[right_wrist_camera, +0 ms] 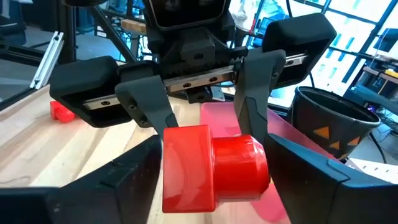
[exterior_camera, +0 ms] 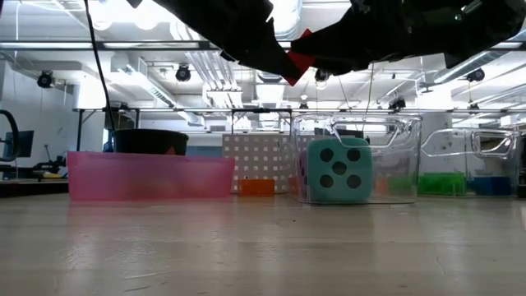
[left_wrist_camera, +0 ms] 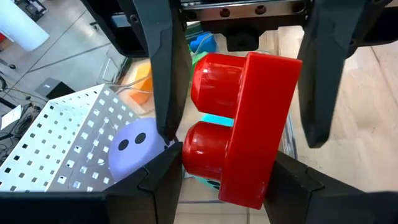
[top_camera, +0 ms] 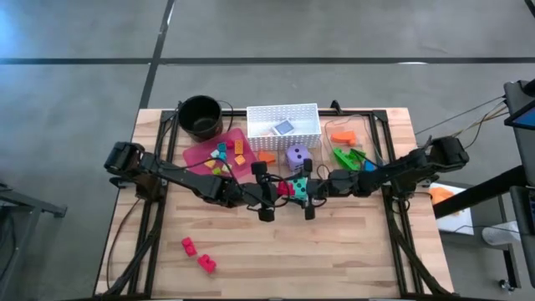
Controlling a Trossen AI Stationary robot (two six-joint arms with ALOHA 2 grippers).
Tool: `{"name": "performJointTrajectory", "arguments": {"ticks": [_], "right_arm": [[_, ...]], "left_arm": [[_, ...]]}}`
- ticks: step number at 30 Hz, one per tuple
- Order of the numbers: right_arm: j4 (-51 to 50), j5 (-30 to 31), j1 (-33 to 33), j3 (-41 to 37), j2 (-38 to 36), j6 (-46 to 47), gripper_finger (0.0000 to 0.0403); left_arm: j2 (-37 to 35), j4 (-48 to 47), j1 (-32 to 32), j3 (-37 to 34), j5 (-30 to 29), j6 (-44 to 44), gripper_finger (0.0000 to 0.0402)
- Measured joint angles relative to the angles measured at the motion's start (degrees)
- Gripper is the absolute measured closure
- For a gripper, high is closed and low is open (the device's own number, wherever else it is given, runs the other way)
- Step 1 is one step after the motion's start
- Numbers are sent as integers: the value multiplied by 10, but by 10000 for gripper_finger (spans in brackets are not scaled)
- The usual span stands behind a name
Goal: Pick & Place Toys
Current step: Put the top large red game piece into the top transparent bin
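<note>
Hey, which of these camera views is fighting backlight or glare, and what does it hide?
Low view: ceiling lights behind turn the arms overhead into black silhouettes, and the table shows a sheen, yet the teal die reads fine. Right wrist view: bright background, but the red brick is well lit. High view: even light, no glare.

Glossy plastic red brick (left_wrist_camera: 249,124) (wooden table (top_camera: 334,251))

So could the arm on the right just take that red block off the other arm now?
Probably yes. The right hand faces the left hand over the table's middle, its fingers already on either side of the red brick the left hand grips. Nothing sits between them.
</note>
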Motion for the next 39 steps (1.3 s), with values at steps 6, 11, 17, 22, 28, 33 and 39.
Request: {"name": "performJointTrajectory", "arguments": {"ticks": [6, 11, 17, 22, 28, 33, 39], "right_arm": [[-1, -1, 0, 0, 0, 0, 186], [-10, -1, 0, 0, -1, 18, 213], [-11, -1, 0, 0, -1, 20, 215], [-11, -2, 0, 0, -1, 19, 216], [-11, -3, 0, 0, -1, 20, 217], [-10, -1, 0, 0, -1, 20, 217], [-19, 0, 0, 0, -1, 20, 217]], "left_arm": [[0, 0, 0, 0, 0, 0, 214], [0, 0, 0, 0, 2, -2, 214], [0, 0, 0, 0, 2, -2, 214], [0, 1, 0, 0, 2, -1, 214], [0, 1, 0, 0, 1, -1, 214], [0, 3, 0, 0, 0, -17, 214], [0, 2, 0, 0, 0, -23, 212]]}}
